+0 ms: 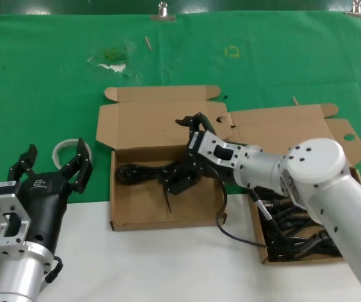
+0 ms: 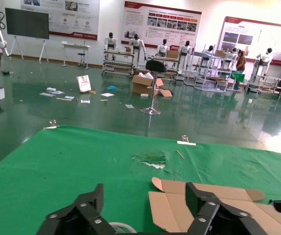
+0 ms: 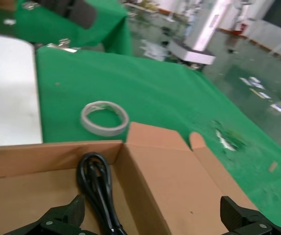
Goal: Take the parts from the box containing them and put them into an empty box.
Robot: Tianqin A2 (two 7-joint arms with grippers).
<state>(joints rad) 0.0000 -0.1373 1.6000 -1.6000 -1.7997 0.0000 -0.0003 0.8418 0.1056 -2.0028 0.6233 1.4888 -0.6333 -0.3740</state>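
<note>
Reaching into the left carton (image 1: pixel 126 214), your right gripper (image 1: pixel 181 182) spreads its fingers over a black power cord (image 1: pixel 143 172) on its floor; your left gripper (image 1: pixel 54 165), fingers spread, waits beside that carton.

The black coiled power cord (image 1: pixel 143 172) in the left brown cardboard carton (image 1: pixel 139 211) is partly hidden behind the right gripper (image 1: pixel 181 177), which is open and not grasping it. The right brown carton (image 1: pixel 263 242) of black cords (image 1: pixel 297 234) is largely covered by the silver arm. The white roll of tape (image 1: pixel 63 151) is half hidden behind the left gripper (image 1: pixel 53 165).
</note>
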